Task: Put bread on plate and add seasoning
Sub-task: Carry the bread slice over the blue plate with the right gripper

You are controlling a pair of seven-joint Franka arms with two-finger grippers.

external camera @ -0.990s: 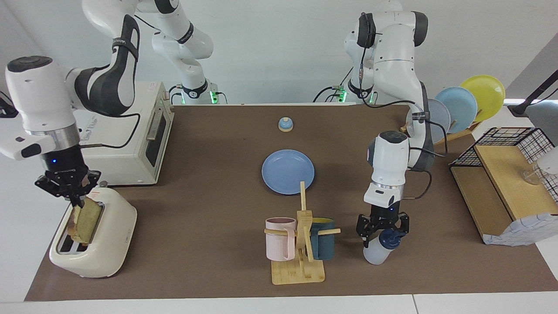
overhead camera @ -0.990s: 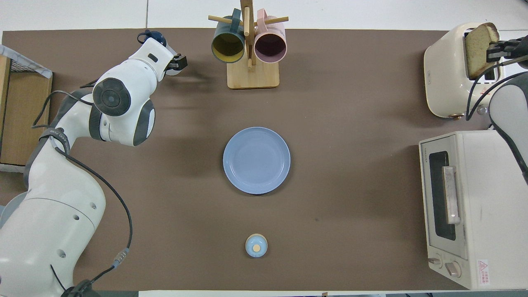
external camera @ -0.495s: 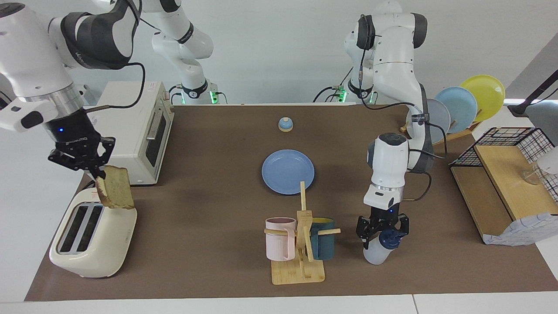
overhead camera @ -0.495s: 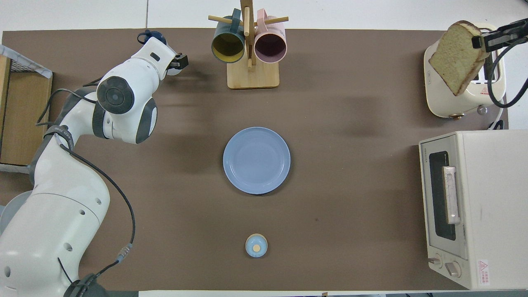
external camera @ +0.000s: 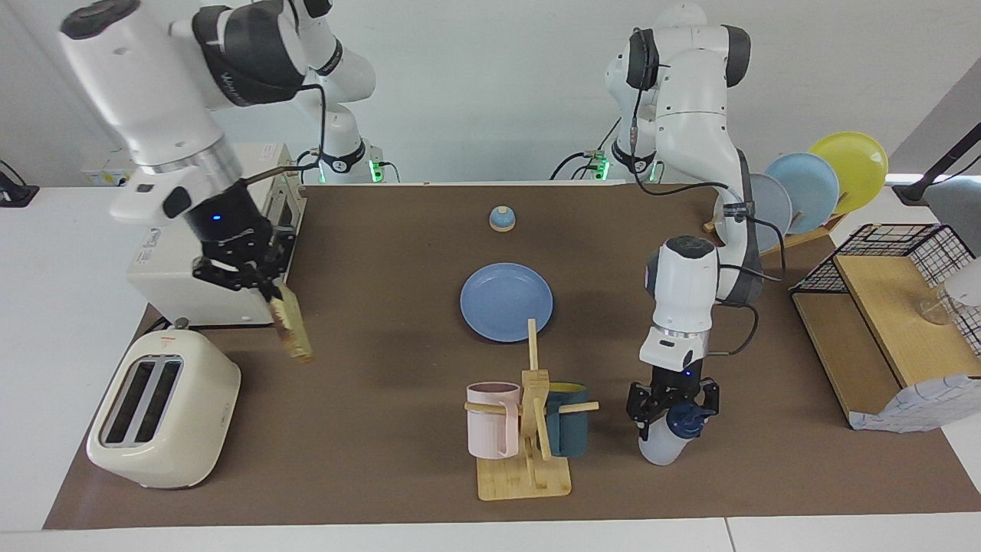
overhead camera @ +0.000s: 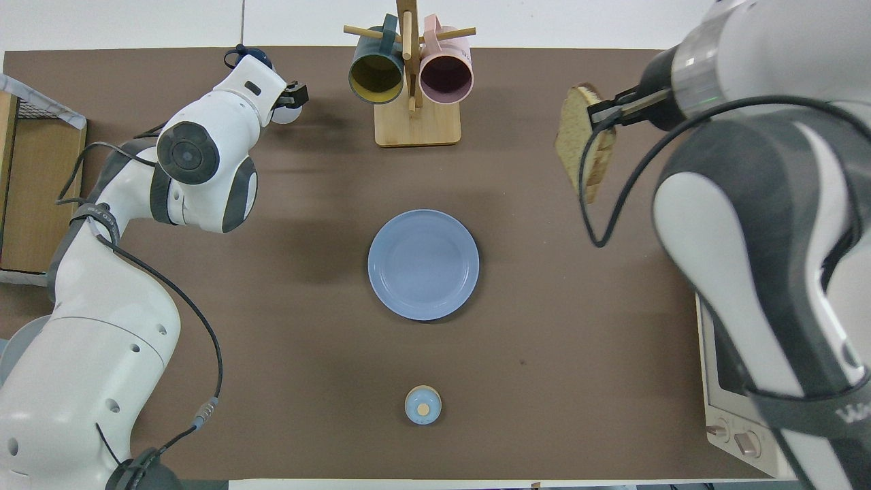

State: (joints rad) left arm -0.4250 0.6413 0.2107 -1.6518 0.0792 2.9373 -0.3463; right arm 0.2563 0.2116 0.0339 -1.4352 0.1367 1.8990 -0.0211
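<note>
Right tool (external camera: 270, 295) pinches the square, porous bread (external camera: 293, 330) slice; left tool (external camera: 673, 412) gapes around the smooth plastic seasoning (external camera: 665, 441)

Right gripper (external camera: 270, 291) clamped; left gripper (external camera: 674, 410) spread.

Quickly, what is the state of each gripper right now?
Left gripper: open, jaws around the seasoning bottle standing on the table.
Right gripper: shut on the bread, held in the air.
</note>
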